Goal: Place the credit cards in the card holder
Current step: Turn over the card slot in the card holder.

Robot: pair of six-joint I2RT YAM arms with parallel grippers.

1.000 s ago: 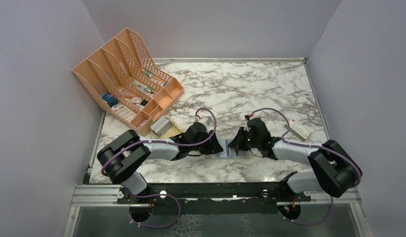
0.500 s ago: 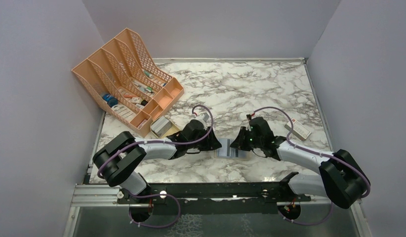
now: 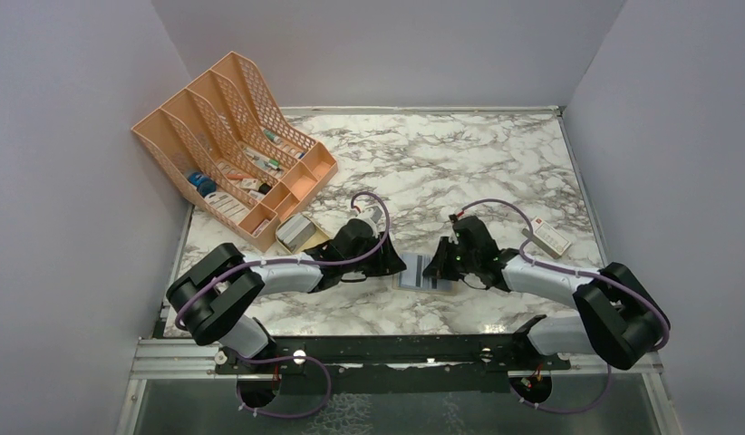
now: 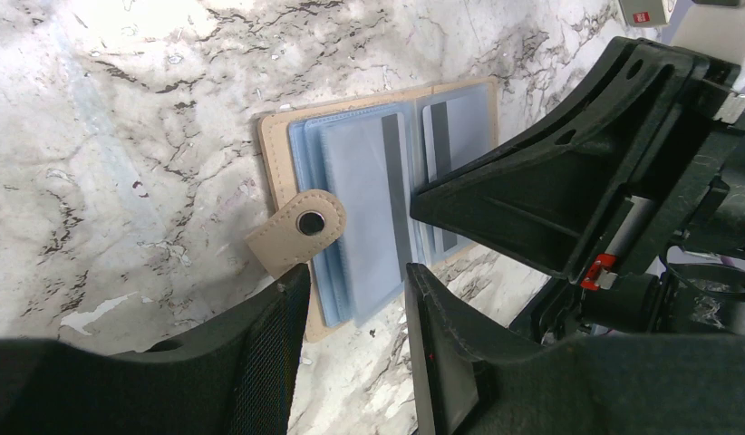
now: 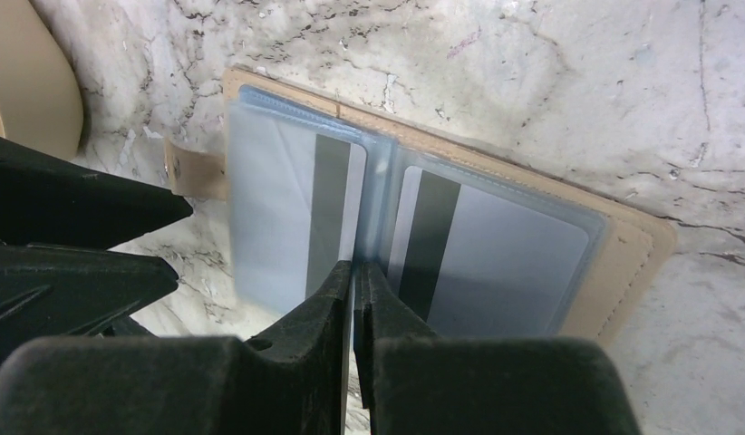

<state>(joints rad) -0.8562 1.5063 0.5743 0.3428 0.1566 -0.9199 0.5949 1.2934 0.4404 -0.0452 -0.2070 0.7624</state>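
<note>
The holder (image 5: 643, 243) lies open, cards (image 5: 505, 263) in sleeves.
Your left gripper (image 4: 355, 276) stands spread at its edge; your right gripper (image 5: 353, 269) is pressed together at the fold.

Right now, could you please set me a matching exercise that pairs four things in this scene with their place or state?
Things:
1. tan leather-like folding card holder
2. orange mesh file rack
3. white box with a red mark
4. right claw

Place or state:
A. back left
B. shut
C. lying open, near the centre
D. right side

Pairs: 1-C, 2-A, 3-D, 4-B
</note>
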